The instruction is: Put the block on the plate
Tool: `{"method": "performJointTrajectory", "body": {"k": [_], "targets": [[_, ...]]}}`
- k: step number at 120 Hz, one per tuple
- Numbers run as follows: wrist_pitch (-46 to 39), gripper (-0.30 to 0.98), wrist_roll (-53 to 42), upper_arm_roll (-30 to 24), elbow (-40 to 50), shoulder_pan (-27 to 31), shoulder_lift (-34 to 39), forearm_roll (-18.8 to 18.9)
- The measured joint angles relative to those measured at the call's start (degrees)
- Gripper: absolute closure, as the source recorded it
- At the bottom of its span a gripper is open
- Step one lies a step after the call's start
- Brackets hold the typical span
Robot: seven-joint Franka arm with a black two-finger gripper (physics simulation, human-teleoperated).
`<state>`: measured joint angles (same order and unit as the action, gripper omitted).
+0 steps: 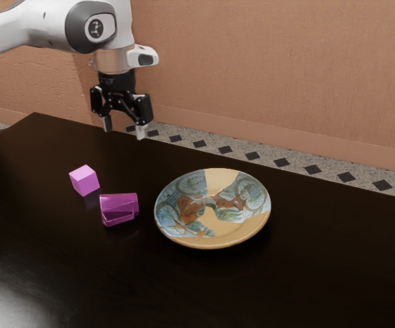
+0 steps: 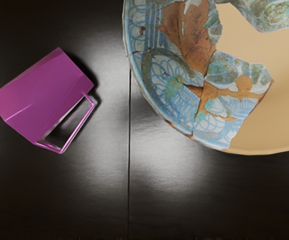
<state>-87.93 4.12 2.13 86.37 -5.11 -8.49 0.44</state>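
Closest to the exterior camera on the dark wooden table (image 1: 320, 273) sits the patchwork-patterned ceramic plate (image 1: 233, 234), its broad middle a good landing spot. Just beside it is the glossy purple mug (image 2: 42, 97), apparently lying on its side, handle out. Somewhat farther back, past the mug and apart from it, the pink-violet cube (image 1: 85, 181) rests on the tabletop; this is the block to fetch. Farther still, the black two-finger gripper (image 1: 124, 128) hangs above the table, fingers spread with nothing between them.

The step in hand, I judge, is reaching for the cube. Best to centre over it while high, turn until the fingers match two opposite faces, then descend straight and squeeze at mid-height (the mug is near enough to get knocked by a careless finger). The carry should clear both mug and rim, with the release low over the plate's middle.
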Motion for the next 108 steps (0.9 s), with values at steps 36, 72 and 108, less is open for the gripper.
{"method": "performJointTrajectory", "body": {"k": [36,72,108], "targets": [[-0.59,0.00,-0.51,0.43,-0.13,-0.18,-0.60,0.00],[-11.27,0.00,6.48,7.32,-6.71,5.51,-13.38,-2.71],[-18.04,0.00,22.32,7.78,-8.55,12.86,-20.11,-4.09]]}}
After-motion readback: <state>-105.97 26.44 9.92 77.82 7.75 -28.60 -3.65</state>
